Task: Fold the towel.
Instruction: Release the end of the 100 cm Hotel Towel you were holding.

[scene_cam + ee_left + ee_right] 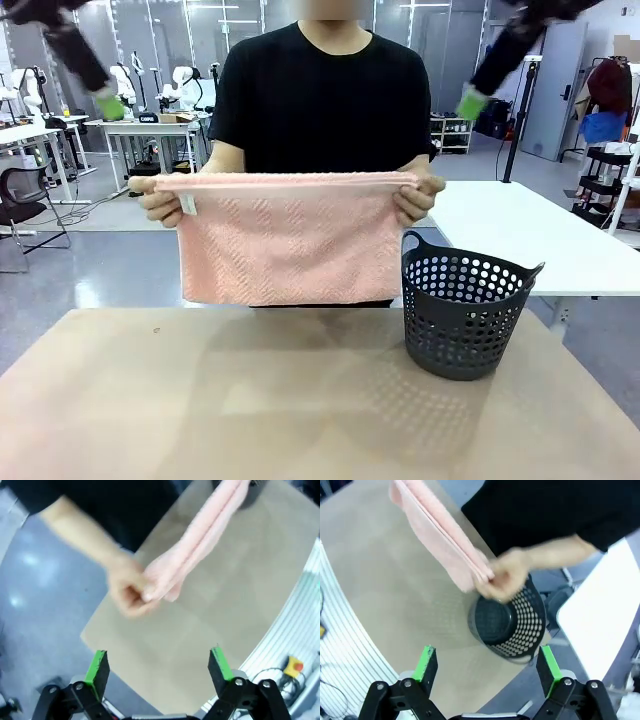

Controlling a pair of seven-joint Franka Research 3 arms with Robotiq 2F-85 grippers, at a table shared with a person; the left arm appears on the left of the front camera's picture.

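A person at the far side of the counter [200, 400] holds the towel [285, 245] up by its top edge, one hand [160, 200] gripping each upper corner. The pink cloth hangs flat and stretched between them, facing the robot, and a small white tag [188, 203] shows near one corner. Its lower edge hangs close to the far edge of the counter; whether it touches is hard to tell. A dark perforated basket [465, 315] stands upright on the counter, on the robot's right, just beside the hanging towel. The left claw [159, 667] is raised high above the counter, fingers spread wide and holding nothing. The right claw [487, 665] is raised above the basket, also spread wide, holding nothing
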